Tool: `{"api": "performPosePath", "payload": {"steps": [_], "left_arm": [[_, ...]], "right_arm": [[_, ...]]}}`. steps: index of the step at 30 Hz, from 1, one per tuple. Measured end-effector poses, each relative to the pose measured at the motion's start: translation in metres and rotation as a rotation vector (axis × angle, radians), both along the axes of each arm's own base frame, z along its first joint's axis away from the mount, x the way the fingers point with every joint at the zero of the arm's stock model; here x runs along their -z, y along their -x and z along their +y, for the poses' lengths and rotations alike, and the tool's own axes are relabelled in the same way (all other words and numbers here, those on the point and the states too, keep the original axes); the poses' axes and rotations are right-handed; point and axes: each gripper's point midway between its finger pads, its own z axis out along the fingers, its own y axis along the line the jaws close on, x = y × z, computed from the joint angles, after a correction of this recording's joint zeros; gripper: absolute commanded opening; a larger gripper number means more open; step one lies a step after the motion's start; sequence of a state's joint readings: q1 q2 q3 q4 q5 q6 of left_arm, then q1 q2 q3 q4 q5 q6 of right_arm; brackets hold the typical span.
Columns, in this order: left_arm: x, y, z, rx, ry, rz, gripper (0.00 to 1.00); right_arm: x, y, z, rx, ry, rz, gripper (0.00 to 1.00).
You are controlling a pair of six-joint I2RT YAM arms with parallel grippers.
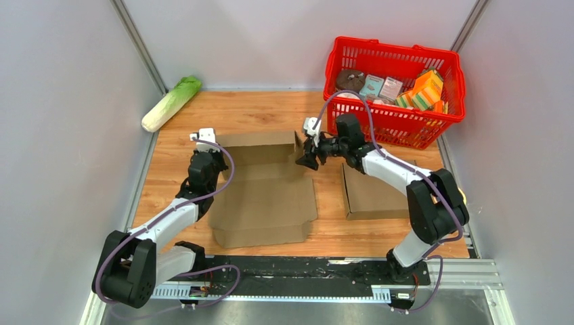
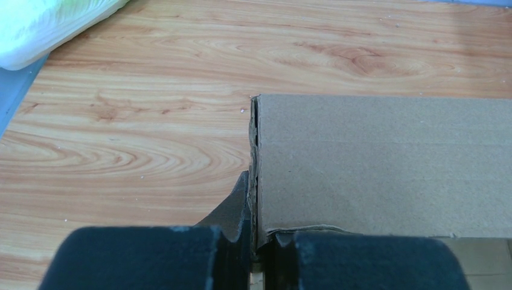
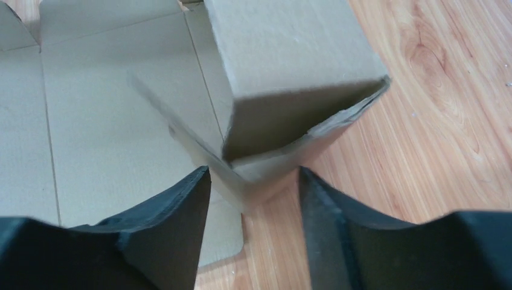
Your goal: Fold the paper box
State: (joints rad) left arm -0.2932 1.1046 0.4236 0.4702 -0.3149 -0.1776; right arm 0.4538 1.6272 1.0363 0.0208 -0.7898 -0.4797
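the left claw point(image 2: 253, 244) clamps the box point(image 1: 264, 196) wall, likely steadying it; the right claw point(image 3: 253, 181) stands apart around a raised corner flap point(image 3: 290, 60), seemingly ready to pinch.

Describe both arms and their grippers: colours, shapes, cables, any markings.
The arms match: the left arm and right arm have white tubular links between bulky black joints. A purple cable loops along each, and a small white camera block sits at each wrist. The left gripper and right gripper each carry two matte black, wedge-shaped fingers. No markings are visible.
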Motion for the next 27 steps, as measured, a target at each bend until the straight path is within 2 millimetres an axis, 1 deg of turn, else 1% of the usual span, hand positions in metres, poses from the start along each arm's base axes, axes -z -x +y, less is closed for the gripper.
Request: {"api": "performPosePath", "payload": {"steps": [1,2,3,4,8,11,14,15,17,20,23,25,26,27], "left_arm": [[0.0,0.0,0.0,0.0,0.001,0.0,0.0],[0.0,0.0,-0.001,0.002,0.002,0.0,0.0],[0.0,0.0,-0.001,0.002,0.003,0.0,0.0],[0.0,0.0,-0.001,0.002,0.004,0.0,0.0],[-0.001,0.0,0.002,-0.013,0.006,-0.002,0.0],[-0.001,0.001,0.004,-0.021,0.01,0.0,0.0],[-0.001,0.003,0.007,-0.041,0.011,0.004,0.0],[-0.001,0.004,0.009,-0.049,0.012,0.005,0.0],[-0.001,0.005,0.01,-0.057,0.014,0.008,0.0],[-0.002,0.005,0.01,-0.059,0.027,0.005,0.0],[-0.003,0.005,0.011,-0.065,0.034,0.003,0.0],[-0.003,0.006,0.011,-0.064,0.035,0.004,0.0],[-0.003,0.007,0.011,-0.065,0.035,0.007,0.0],[-0.003,0.007,0.011,-0.066,0.036,0.009,0.0]], "right_arm": [[0.0,0.001,0.004,-0.001,0.003,-0.009,0.47],[0.0,0.002,0.007,0.002,0.005,-0.009,0.36],[-0.001,0.002,0.01,0.01,0.007,-0.015,0.35],[-0.002,0.001,0.013,0.022,0.006,-0.021,0.35],[-0.003,-0.005,0.02,0.098,-0.004,-0.029,0.49],[0.001,-0.009,0.025,0.17,-0.006,-0.048,0.56],[0.004,-0.009,0.033,0.233,-0.007,-0.072,0.61],[0.004,-0.014,0.033,0.292,-0.007,-0.094,0.62],[0.004,-0.013,0.039,0.32,-0.011,-0.113,0.65],[0.004,-0.018,0.04,0.41,-0.014,-0.153,0.67],[0.006,-0.028,0.041,0.497,-0.019,-0.182,0.67],[0.011,-0.035,0.04,0.551,-0.018,-0.187,0.64],[0.013,-0.039,0.039,0.573,-0.018,-0.189,0.55],[0.016,-0.043,0.038,0.597,-0.018,-0.192,0.52]]}}
